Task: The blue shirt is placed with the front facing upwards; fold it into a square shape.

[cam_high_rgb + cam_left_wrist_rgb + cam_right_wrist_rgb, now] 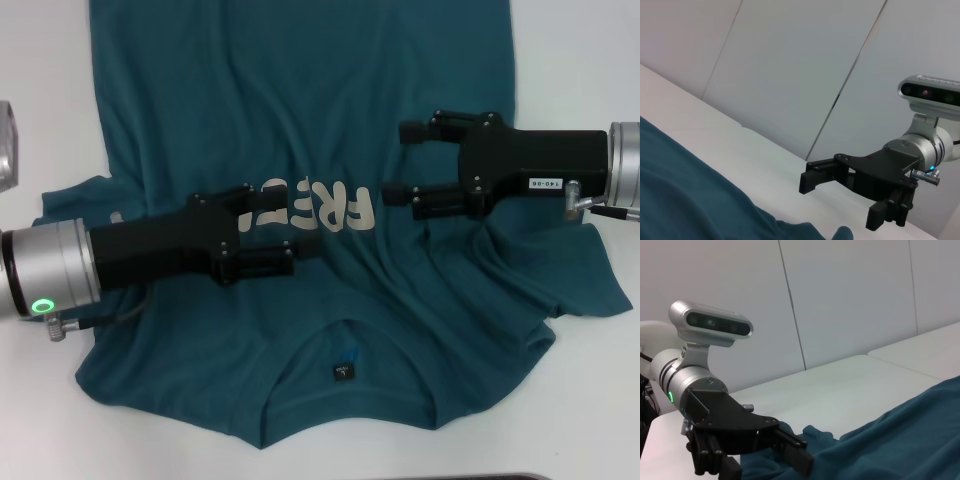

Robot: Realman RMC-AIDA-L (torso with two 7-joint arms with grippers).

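blue shirt (300,180) flat, print up, collar at table's near edge | left gripper (285,235) and right gripper (420,160) poised over chest, jaws apart, empty, likely ready for first fold

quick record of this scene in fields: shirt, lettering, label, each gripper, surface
shirt: teal-blue, spread front up, collar nearest the robot, wrinkled at the sleeves
lettering: cream, on the chest, partly hidden by the left gripper
label: small, black, inside the collar
left gripper: open, over the chest, pointing toward the right arm
right gripper: open, over the shirt's right side, pointing toward the left arm
table: white
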